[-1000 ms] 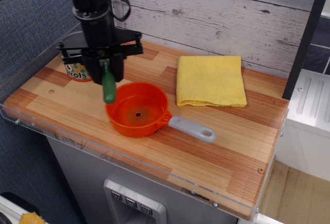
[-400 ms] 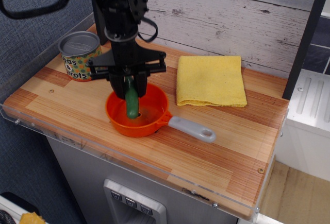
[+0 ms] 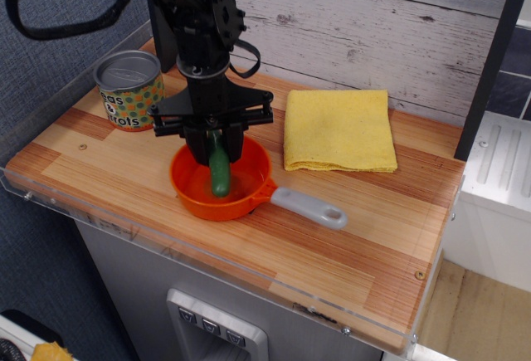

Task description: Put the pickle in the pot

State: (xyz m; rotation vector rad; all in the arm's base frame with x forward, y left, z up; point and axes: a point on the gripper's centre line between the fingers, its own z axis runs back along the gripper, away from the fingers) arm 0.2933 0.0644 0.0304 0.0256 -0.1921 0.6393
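The orange pot (image 3: 195, 188) with a grey looped handle (image 3: 309, 207) sits on the wooden counter, left of centre. My gripper (image 3: 216, 147) hangs straight over the pot and is shut on the upper end of the dark green pickle (image 3: 220, 172). The pickle hangs upright, its lower end down inside the pot near the floor. Whether it touches the floor I cannot tell. The pot's centre hole is hidden behind the pickle.
A silver-lidded can with coloured dots (image 3: 129, 89) stands at the back left, close to the arm. A folded yellow cloth (image 3: 338, 129) lies behind and right of the pot. The counter (image 3: 373, 236) has a clear plastic rim along its front edge.
My gripper has carried the pickle to the right, from over the pot's left rim to above its middle, and lowered it into the pot. The can has come out from behind the arm.
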